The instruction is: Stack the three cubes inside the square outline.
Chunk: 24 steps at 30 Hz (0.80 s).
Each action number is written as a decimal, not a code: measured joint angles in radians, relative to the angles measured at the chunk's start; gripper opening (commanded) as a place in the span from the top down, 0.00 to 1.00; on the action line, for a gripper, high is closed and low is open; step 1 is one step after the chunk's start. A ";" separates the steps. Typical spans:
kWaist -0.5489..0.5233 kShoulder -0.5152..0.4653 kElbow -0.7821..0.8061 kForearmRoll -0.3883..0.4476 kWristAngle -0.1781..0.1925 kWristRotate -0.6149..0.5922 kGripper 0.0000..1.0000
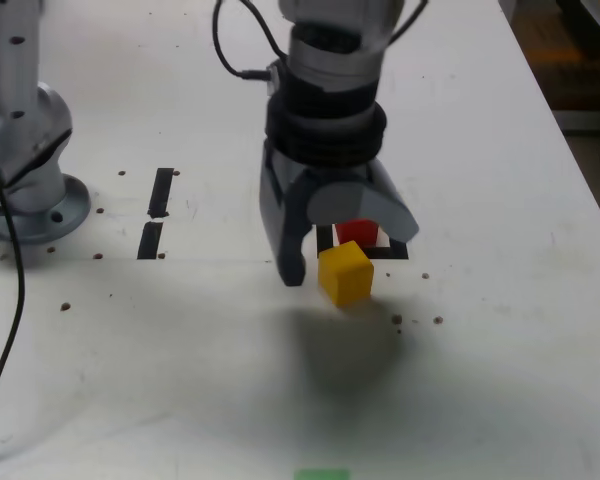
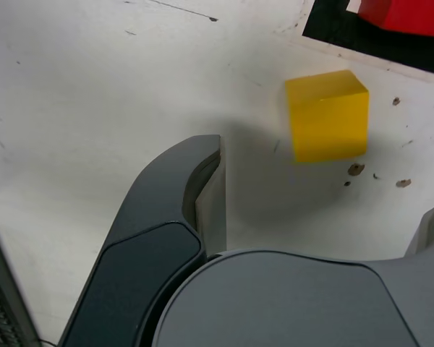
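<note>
Exterior view shows the gripper (image 1: 332,262) with jaws wide over the yellow cube (image 1: 345,273), partly hiding the red cube (image 1: 357,231), probably inside the square outline (image 1: 394,250); the yellow one sits turned cornerwise.

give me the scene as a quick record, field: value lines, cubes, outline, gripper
red cube: inside the square outline, partly hidden behind the gripper
yellow cube: on the table, just outside the outline's near edge
green cube: only a strip shows at the exterior view's bottom edge
gripper: open, jaws apart above the yellow cube, holding nothing
stack: not started
</note>
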 measured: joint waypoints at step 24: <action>0.108 0.070 0.019 -0.028 -0.091 0.069 0.06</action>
